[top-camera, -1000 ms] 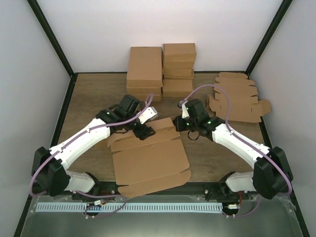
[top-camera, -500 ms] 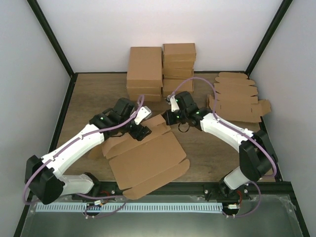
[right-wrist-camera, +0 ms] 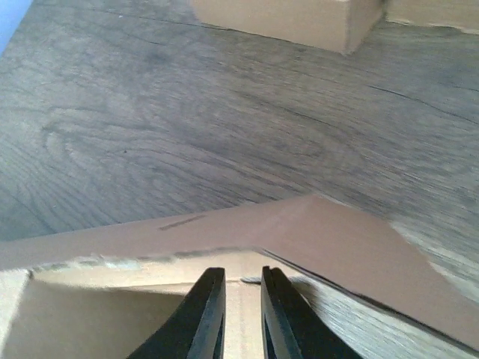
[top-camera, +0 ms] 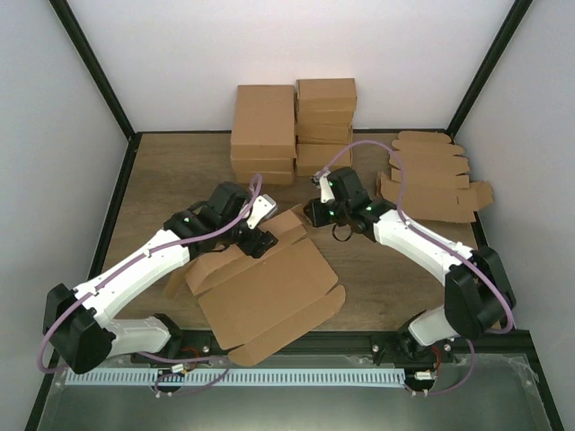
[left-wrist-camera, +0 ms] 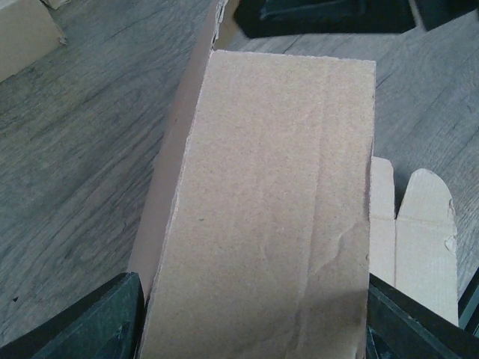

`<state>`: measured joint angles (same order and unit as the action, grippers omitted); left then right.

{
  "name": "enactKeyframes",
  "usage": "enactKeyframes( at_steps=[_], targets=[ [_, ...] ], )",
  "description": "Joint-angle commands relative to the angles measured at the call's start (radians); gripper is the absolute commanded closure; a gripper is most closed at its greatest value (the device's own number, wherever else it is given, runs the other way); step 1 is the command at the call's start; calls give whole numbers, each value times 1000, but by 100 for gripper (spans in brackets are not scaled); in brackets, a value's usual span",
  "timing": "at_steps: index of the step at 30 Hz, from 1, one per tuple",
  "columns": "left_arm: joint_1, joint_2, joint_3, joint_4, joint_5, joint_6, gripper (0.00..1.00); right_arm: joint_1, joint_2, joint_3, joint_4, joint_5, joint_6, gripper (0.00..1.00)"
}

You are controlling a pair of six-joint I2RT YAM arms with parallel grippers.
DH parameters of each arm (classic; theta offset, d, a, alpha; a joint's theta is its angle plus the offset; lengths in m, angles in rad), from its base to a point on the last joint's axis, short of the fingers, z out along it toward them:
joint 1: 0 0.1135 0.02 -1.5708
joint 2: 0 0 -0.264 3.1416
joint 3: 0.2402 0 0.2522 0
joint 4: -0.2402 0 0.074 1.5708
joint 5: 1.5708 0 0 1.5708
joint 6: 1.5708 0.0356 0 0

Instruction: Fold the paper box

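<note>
Right gripper [top-camera: 308, 214] has edged rightward, arm stretched over paper box [top-camera: 265, 292].

Matt paper box [top-camera: 265, 292], seemingly wooden table [top-camera: 180, 171]

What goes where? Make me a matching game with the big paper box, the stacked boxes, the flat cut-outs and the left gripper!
Things:
1. paper box
2. stacked boxes
3. flat cut-outs
4. left gripper

Places:
A. at the back, in the middle
B. at the back, on the right
C. fingers on both sides of a paper box panel
D. in front, in the middle, lying open

Pairs: 1-D, 2-A, 3-B, 4-C
</note>
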<state>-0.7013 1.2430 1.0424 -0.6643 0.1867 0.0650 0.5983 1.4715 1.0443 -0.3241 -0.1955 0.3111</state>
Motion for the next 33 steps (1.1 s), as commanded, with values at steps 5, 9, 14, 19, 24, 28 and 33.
enactKeyframes(
  at_steps=[5,9,14,19,24,28,33],
  targets=[
    [-7,4,-18,39,11,-14,24,-58,-134,-65,-42,-10,6,81],
    [-11,7,-18,41,13,-16,24,-58,-201,-71,-62,-43,11,79],
    [-13,2,-16,39,12,-16,24,-59,-277,-79,-50,-113,35,69],
    [-14,1,-16,39,11,-14,24,-58,-297,-62,-28,-190,74,53],
    [-15,3,-15,40,11,-14,24,-58,-311,-80,38,-276,192,35],
    [-16,5,-15,43,13,-14,24,-59,-328,-120,112,-294,319,33],
    [-17,4,-13,45,14,-14,24,-58,-343,-158,184,-305,430,33]
  ],
)
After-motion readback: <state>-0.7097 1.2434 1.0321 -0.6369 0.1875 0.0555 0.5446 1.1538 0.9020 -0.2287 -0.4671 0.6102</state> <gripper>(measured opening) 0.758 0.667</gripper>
